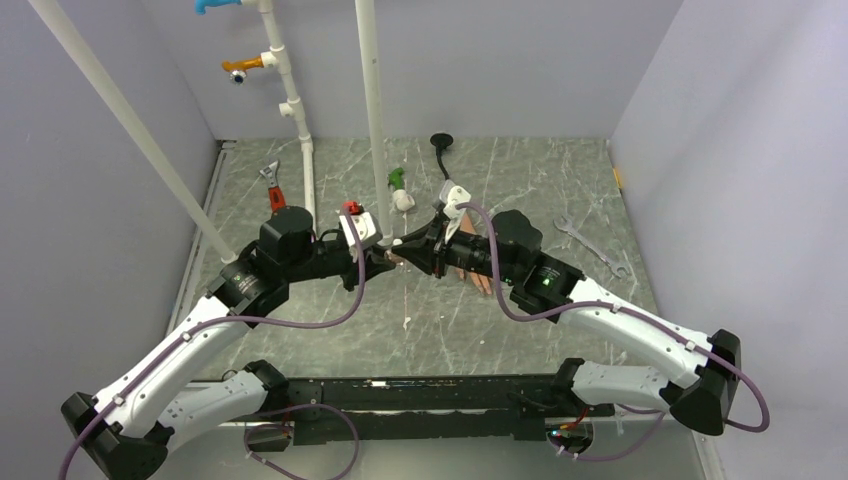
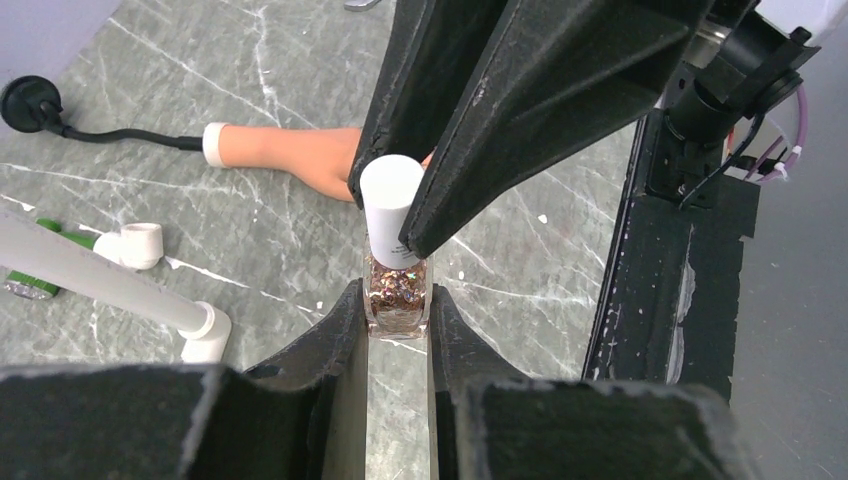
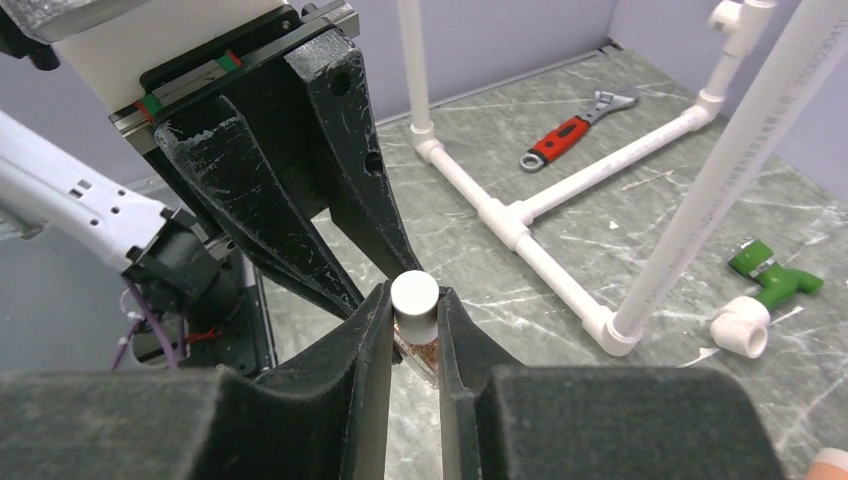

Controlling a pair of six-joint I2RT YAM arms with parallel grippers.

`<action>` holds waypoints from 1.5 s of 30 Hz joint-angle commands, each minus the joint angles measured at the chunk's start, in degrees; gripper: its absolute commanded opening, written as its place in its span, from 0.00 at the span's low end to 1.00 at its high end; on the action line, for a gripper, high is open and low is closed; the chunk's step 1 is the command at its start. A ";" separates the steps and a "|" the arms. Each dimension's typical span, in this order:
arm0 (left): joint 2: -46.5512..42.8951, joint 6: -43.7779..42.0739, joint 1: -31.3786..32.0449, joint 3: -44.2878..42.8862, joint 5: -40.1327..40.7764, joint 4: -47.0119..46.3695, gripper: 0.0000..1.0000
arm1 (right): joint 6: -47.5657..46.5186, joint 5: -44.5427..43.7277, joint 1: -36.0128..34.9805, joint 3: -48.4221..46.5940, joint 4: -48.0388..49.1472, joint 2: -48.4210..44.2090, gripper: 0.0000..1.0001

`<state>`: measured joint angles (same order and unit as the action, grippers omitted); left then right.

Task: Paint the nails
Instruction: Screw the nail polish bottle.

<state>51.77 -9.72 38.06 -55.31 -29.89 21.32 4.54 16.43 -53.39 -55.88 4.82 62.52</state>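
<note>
Left gripper (image 2: 397, 300): clamped narrow on the glass body of the polish bottle (image 2: 396, 292), one finger pad pressed to each side
Right gripper (image 3: 414, 312): closed tight on the white cap (image 3: 414, 294), gripping it from the end opposite the left fingers
Polish bottle: small, clear, full of coppery glitter flakes; held up off the table (image 1: 450, 330) between the two grippers; cap seated on the neck
Arms: both reach in toward the middle of the table and meet tip to tip, left from the left, right from the right
Rubber hand (image 2: 290, 150): peach, lying flat on the table just beyond the bottle; white cuff at the wrist, joined to a black stem (image 2: 125, 136) ending in a round black base (image 2: 25, 103)
Rubber hand from above: partly under the right arm's wrist, fingers poking out on the near side
Nails: on the fingertips of the rubber hand; hidden behind the right gripper's fingers in the left wrist view, too small to make out from above
Pipe frame (image 3: 520, 225): white tubes and tee joints, standing on the far left part of the table
Wrench (image 3: 565, 135): red handle, adjustable head, lying beside the pipe frame
Green fitting (image 3: 772, 270): on the table near a loose white elbow (image 3: 740, 328)
Spanner (image 1: 590, 243): silver, flat on the table, right of the arms
</note>
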 commanded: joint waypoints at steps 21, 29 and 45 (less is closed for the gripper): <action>-1.19 -0.72 -0.24 -1.53 -2.09 -3.66 0.00 | -9.23 12.00 0.80 -4.94 -8.25 -3.49 0.71; -0.19 -1.73 -0.25 -1.90 -9.62 -3.10 0.00 | -12.02 15.66 1.01 -6.26 -11.15 -3.49 0.60; 0.57 -2.82 -0.18 -2.38 -15.37 -2.11 0.00 | -12.36 14.53 1.49 -8.59 -10.68 -1.63 0.60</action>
<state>51.99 -11.38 37.95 -55.31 -41.58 20.01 -6.57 27.64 -52.25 -60.88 -7.27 60.36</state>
